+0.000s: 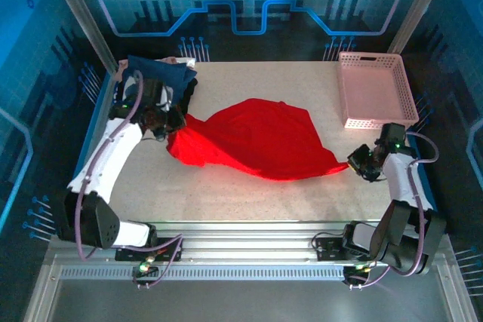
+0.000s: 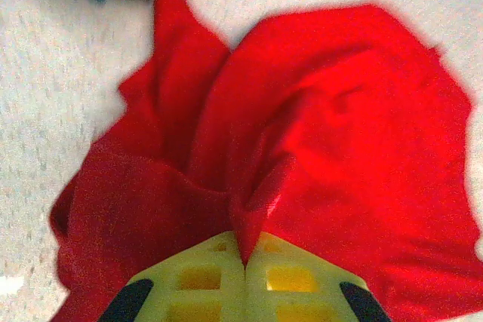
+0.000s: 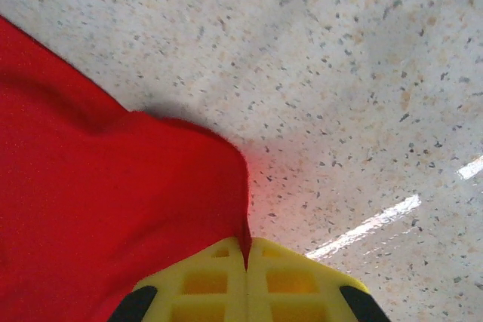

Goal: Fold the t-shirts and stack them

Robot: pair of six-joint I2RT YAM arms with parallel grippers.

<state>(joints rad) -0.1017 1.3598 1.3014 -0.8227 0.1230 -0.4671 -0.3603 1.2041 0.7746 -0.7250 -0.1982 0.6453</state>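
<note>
The red t-shirt [image 1: 256, 137] lies rumpled across the middle of the surface [image 1: 249, 194], drawn into a long shape between the two arms. The left arm [image 1: 113, 152] reaches to the shirt's left end. In the left wrist view the left jaws are pressed fully together on a pinched-up fold of the red cloth, which peaks right at their tips while the rest fans away in creases. The right arm [image 1: 396, 167] sits at the opposite end, where the cloth narrows to a point. The right wrist view shows the right jaws closed tight on that corner, with bare speckled surface just beside it. Gripping two points so far apart looks meant to let the arms pull the garment taut and lay it flat before any fold is made, so I judge this to be the spreading step, with folding not yet begun. The navy t-shirt [image 1: 158, 69] lies bunched in the far-left corner, just behind the left arm, probably set aside for its own turn. The pink basket [image 1: 343, 96] stands at the far right, well apart from the cloth. Both holds are thin pinches, so a hard pull might slip a corner free.
</note>
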